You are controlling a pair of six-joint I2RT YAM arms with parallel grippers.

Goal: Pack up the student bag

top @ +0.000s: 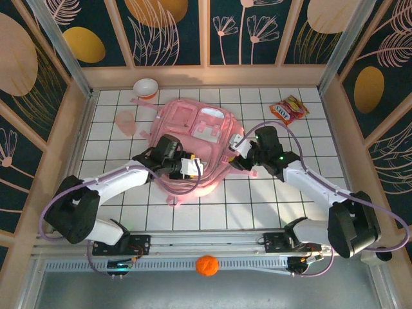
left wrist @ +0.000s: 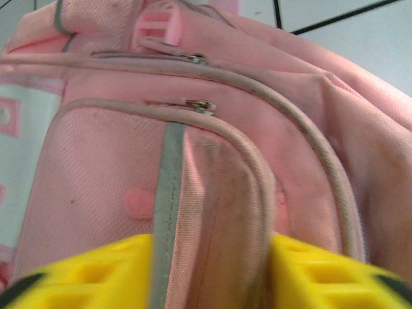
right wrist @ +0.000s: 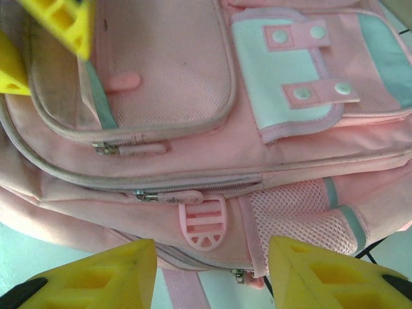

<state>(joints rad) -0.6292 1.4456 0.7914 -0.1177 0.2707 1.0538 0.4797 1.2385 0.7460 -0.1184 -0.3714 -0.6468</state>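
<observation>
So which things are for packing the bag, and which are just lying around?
For the job: the student bag; probably the snack packet, which could go inside.
Just lying about, I think: the white bowl, the orange ball, and a pale pink thing I can't make out.

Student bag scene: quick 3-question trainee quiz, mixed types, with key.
1. True or false: the snack packet lies on the table, outside the student bag.
2. In the right wrist view, what on the bag lies just ahead of the gap of the open right gripper? A) a pink buckle B) a pencil C) a cup
3. Fill in: in the left wrist view, the left gripper straddles a fold of the bag with a ___ stripe.
Key: 1 true; 2 A; 3 grey.
</observation>
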